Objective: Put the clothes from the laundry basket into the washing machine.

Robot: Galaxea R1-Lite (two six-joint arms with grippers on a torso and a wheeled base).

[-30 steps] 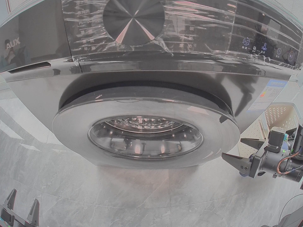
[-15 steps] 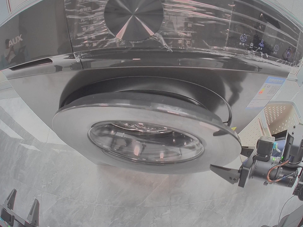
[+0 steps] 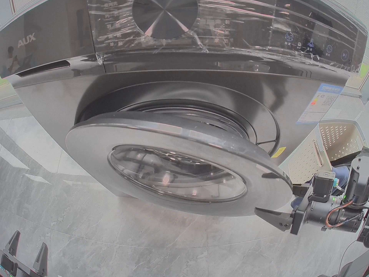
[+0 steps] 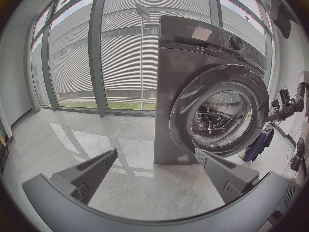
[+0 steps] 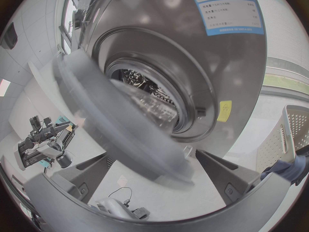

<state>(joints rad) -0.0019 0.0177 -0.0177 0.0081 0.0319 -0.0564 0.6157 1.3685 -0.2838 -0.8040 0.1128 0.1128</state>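
Note:
The dark grey washing machine (image 3: 215, 77) stands in front of me with its round glass door (image 3: 177, 166) swung partly open, hinged on its left. The drum (image 5: 151, 91) shows behind the door. My right gripper (image 3: 278, 202) is open and straddles the door's free right rim, one finger on each side (image 5: 154, 158). The beige perforated laundry basket (image 3: 338, 139) stands on the floor to the right of the machine, with blue clothes (image 3: 340, 172) hanging over its side (image 4: 257, 145). My left gripper (image 3: 26, 247) hangs low at the near left, open and holding nothing (image 4: 156, 153).
Glossy grey tiled floor (image 3: 115, 227) spreads in front of the machine. Large windows (image 4: 96, 49) run behind and to the left of the washer. A cable and another part of my own body show below the right gripper.
The washer door went from shut to partly open, its right rim swinging out toward me. My right gripper moved left and nearer along with that rim. The left gripper stayed put.

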